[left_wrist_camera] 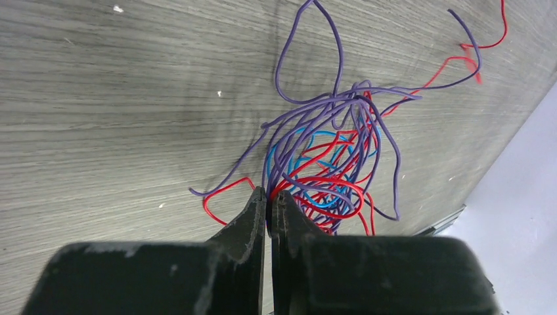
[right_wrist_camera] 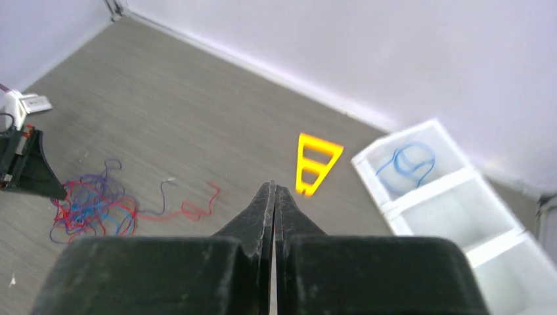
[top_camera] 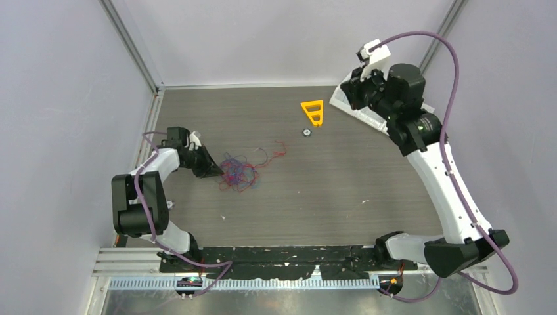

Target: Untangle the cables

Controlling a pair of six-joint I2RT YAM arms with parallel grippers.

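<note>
Thin red, blue and purple cables (left_wrist_camera: 328, 170) lie mostly clumped, one blue loop (right_wrist_camera: 408, 163) in the white tray (right_wrist_camera: 427, 191); left gripper (left_wrist_camera: 269, 197) pinches strands, right gripper (right_wrist_camera: 274, 190) closed empty.

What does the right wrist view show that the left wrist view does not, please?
Only the right wrist: the triangle, a tray with one blue cable in its end compartment, and the shut right gripper. Only the left wrist: that the left gripper is shut on strands at the clump's edge. Both: the cables and the table.
</note>
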